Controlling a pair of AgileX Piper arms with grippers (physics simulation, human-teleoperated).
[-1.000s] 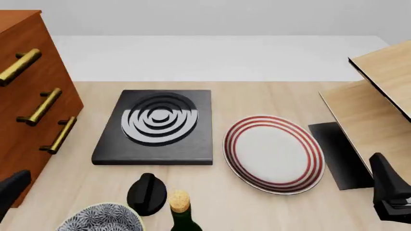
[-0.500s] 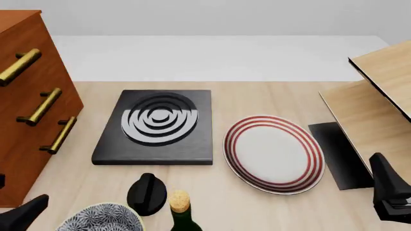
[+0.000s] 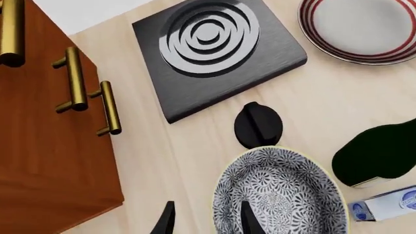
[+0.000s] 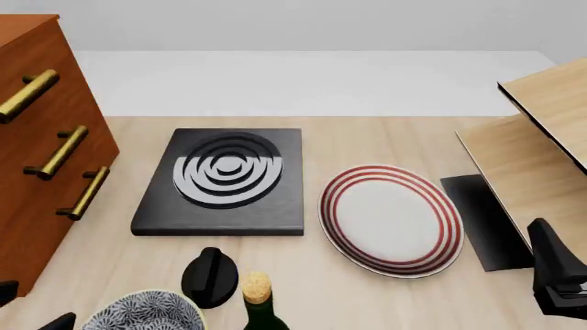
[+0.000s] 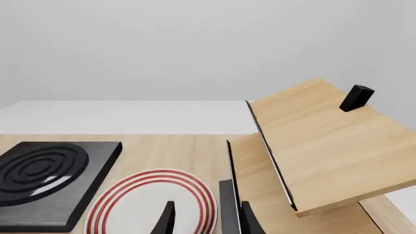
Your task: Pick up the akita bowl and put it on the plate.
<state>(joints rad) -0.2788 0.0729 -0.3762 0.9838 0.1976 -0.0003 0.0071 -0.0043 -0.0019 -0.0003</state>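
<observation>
The akita bowl is sitting on the wooden table at the near edge, on the left side, and the front view is cutting off its lower part. It is standing upright and nothing is holding it. Just beside it, to the right, a small black knob-like object is lying on the table, and a dark green bottle with a cork is standing near it too.

The left gripper is hovering above the bowl's left rim. Its two fingers are standing apart, one finger over the patterned inside of the bowl and the other over the bare table outside the rim. They are not pinching anything. In the front view only dark tips are showing at the lower left corner.

The plate is lying flat on the right half of the table, well apart from the bowl, and nothing is on it. Left of it the black slab with grey-white rings is lying. A brown cabinet with brass handles is standing at the far left.

The right gripper is hanging near the plate's right side; its fingers are spread and holding nothing. A slanted wooden shelf is rising beside it.
</observation>
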